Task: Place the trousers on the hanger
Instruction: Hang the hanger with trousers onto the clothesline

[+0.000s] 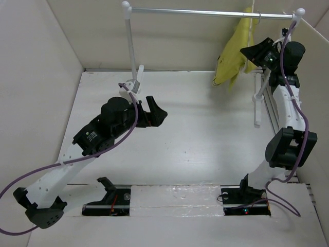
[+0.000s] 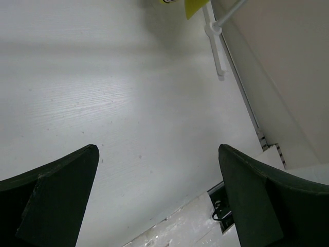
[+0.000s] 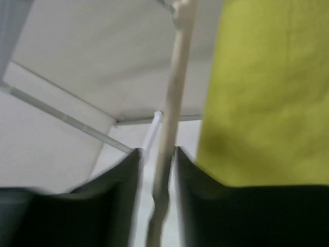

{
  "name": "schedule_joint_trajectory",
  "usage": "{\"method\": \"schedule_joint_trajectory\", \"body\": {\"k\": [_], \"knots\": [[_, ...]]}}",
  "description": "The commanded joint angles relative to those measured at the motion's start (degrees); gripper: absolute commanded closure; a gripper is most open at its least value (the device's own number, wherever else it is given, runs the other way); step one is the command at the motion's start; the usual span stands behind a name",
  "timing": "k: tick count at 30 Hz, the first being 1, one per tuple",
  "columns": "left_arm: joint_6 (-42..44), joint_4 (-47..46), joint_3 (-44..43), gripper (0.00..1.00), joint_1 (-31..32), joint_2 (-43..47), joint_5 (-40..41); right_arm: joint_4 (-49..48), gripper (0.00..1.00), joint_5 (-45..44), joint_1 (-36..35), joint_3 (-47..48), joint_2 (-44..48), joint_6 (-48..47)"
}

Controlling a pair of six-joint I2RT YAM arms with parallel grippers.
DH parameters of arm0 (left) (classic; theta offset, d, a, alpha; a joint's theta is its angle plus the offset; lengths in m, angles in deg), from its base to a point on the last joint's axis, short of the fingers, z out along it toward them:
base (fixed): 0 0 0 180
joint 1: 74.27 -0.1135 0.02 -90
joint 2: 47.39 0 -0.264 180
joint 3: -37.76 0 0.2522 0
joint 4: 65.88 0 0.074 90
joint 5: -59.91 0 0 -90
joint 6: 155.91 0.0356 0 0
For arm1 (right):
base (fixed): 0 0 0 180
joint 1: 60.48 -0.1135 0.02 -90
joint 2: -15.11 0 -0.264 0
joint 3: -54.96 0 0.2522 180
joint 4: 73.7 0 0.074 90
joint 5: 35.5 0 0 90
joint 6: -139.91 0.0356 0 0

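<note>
Looks ~done: trousers (image 1: pixel 234 54) hang on hanger (image 3: pixel 175 103) from rail (image 1: pixel 205 11). L gripper (image 2: pixel 157 154) wide open, empty. R gripper (image 3: pixel 158 154) narrow w/ hanger between its fingers; can't tell if gripped (blur).

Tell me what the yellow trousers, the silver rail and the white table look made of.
Mustard-yellow trousers: soft cloth, matte, hanging in limp folds. Silver rail: probably metal, bright sheen. White table: likely painted or laminated wood, faint grain lines in the left wrist view.

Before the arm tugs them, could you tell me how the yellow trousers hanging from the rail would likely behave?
The trousers are probably floppy: they droop in loose folds below the silver rail. They likely weigh little and would swing if pushed, since their lower end dangles free.
</note>
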Motion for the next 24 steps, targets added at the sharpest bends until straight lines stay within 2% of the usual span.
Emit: {"method": "schedule_joint_trajectory", "body": {"k": [1, 2, 3, 5, 11, 14, 18, 19, 22, 24], "knots": [[-0.75, 1.05, 0.21, 0.01, -0.21, 1.67, 3.62, -9.89, 0.63, -1.02, -0.45, 0.04, 3.71, -4.64], [-1.19, 1.57, 0.21, 0.01, -0.21, 1.76, 3.98, -8.49, 0.39, -1.37, 0.33, -0.32, 5.46, -6.14], [-1.45, 1.84, -0.22, 0.01, -0.21, 1.76, 4.50, -7.26, 0.31, -1.38, 0.34, -0.24, 6.27, -8.68], [-1.63, 2.89, -1.19, 0.01, -0.21, 1.41, 5.64, -4.53, 0.00, -0.76, 2.79, -0.24, 8.89, -10.80], [0.74, 6.22, -10.15, 0.01, -0.21, -2.02, 9.42, -1.00, 0.00, 3.10, 10.26, -0.24, 17.25, -18.80], [1.27, 7.46, -13.76, 0.01, -0.21, -1.85, 11.71, 2.49, 0.00, 6.44, 12.38, -4.35, 25.58, -23.54], [-0.66, 6.94, -10.09, 0.01, -0.21, 1.84, 12.07, 9.53, 0.00, 1.97, 6.68, -17.00, 40.61, -34.51], [-0.66, 6.68, -9.11, 0.01, -0.21, 3.67, 10.76, 14.50, 0.00, -1.60, 4.67, -22.16, 46.82, -36.28], [-0.49, 6.50, -4.81, 0.01, -0.21, 6.58, 9.00, 24.36, 0.00, -12.32, -2.00, -28.07, 54.33, -43.32], [-0.84, 6.67, -3.14, 0.01, -0.21, 7.29, 9.08, 25.89, 0.00, -14.72, -3.87, -30.55, 59.78, -44.82]]}}
